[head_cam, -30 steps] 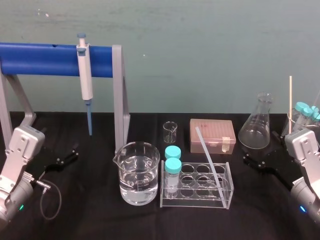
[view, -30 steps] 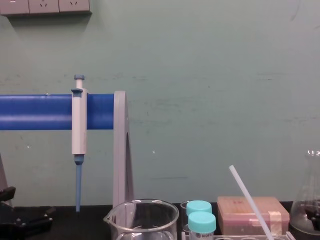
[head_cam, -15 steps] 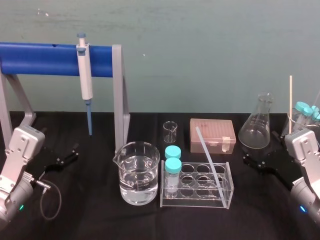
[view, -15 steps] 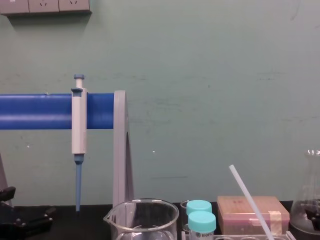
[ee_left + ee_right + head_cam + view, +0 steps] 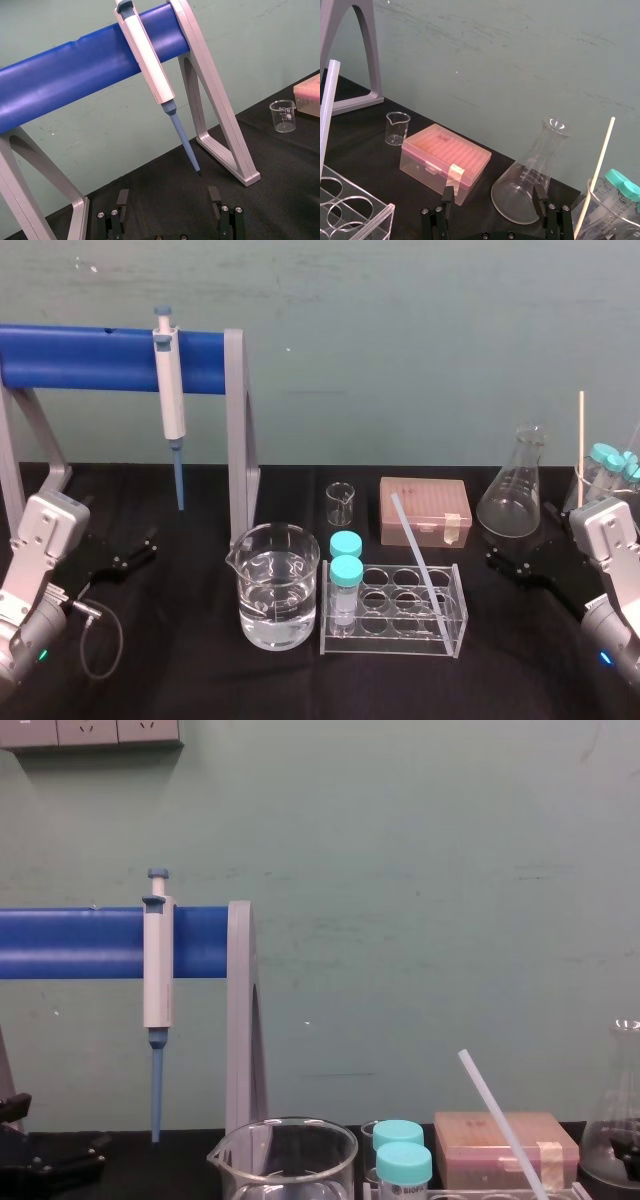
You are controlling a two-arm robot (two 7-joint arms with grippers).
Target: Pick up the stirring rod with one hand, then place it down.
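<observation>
Head view: one stirring rod (image 5: 416,552), two capped tubes (image 5: 347,571), maybe more.

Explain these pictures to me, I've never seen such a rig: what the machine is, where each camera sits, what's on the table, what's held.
This is a two-armed robot at a black table. The head view looks down from its head, the chest view looks across from lower down, and each wrist view rides on one arm. The left tool and right tool, its black grasping parts, are open, one at each side, and hold nothing. On the table stand a beaker of water, a clear rack with two capped tubes, a small beaker, a pink box and a flask. The stirring rod leans in the rack. A pipette hangs on a blue stand.
</observation>
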